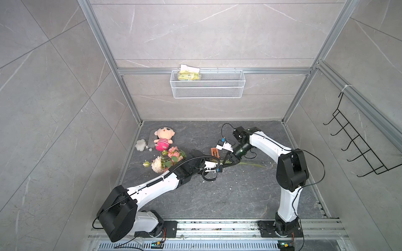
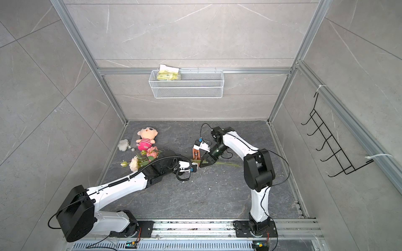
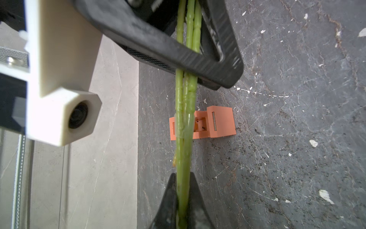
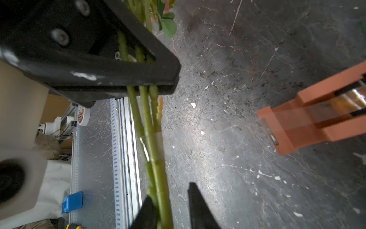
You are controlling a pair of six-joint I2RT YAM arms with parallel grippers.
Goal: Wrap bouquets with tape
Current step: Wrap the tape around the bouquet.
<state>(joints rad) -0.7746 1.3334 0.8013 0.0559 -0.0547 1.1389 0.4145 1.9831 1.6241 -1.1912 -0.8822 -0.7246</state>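
Jaws of the left gripper (image 3: 183,175) are clamped on the bouquet stems (image 3: 186,95). Right gripper (image 4: 169,190), just along the same stems: jaws apart, straddling them, a gap on one side. Clear tape (image 4: 155,138) bands the stems between the two. Blooms (image 1: 157,165) lie behind the left gripper; dispenser (image 3: 219,121) near. Judgement: stems light, thin, springy, slick; hold bare stem beside the band, never the soft blooms.

Both top views look down from high over the whole floor (image 1: 228,195); the wrist views, close and facing each other, share the stems (image 3: 187,95) and tape dispenser (image 3: 221,123)
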